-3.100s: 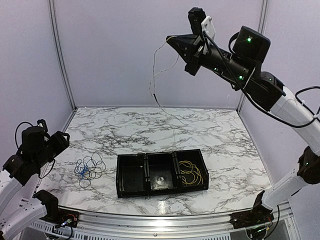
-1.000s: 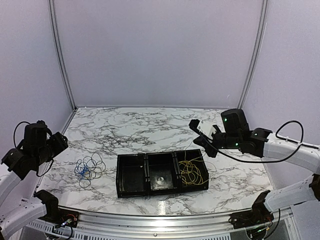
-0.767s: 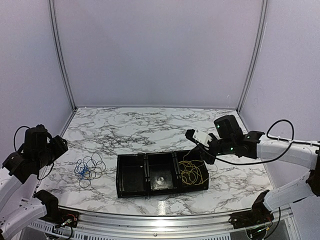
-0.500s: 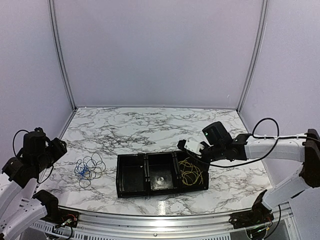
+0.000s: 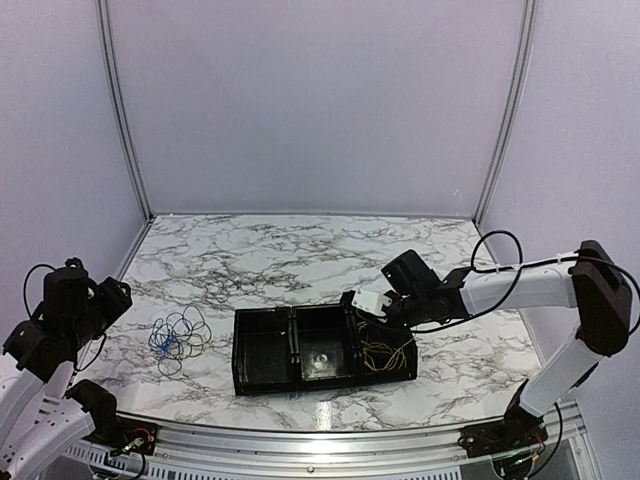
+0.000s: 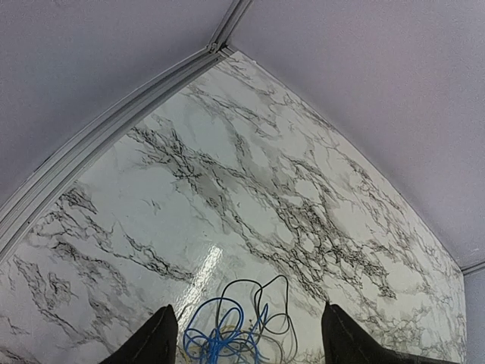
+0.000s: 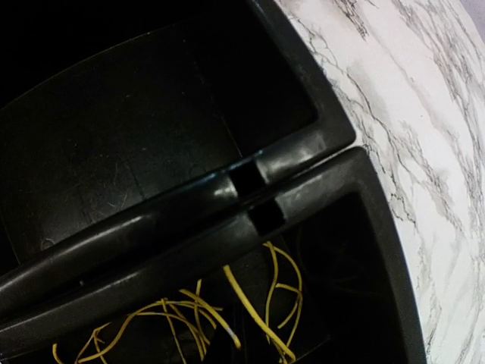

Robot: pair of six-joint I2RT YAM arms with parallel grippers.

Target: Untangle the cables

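Note:
A tangle of blue and dark cables lies on the marble table, left of a black three-compartment tray. Yellow cables lie in the tray's right compartment. My right gripper is low over that compartment's far-left corner. In the right wrist view its dark jaws look closed at the bottom centre, with yellow cable strands running to them. My left gripper hangs open above the table's left edge. In the left wrist view the blue and dark cables lie between its fingertips, below them.
The tray's left and middle compartments hold no cables. Purple walls with metal posts close in the back and sides. A metal rail runs along the near edge.
My right arm came down from high at the back with a yellow cable, then moved left and lower to the tray's right compartment. The left arm sank slightly.

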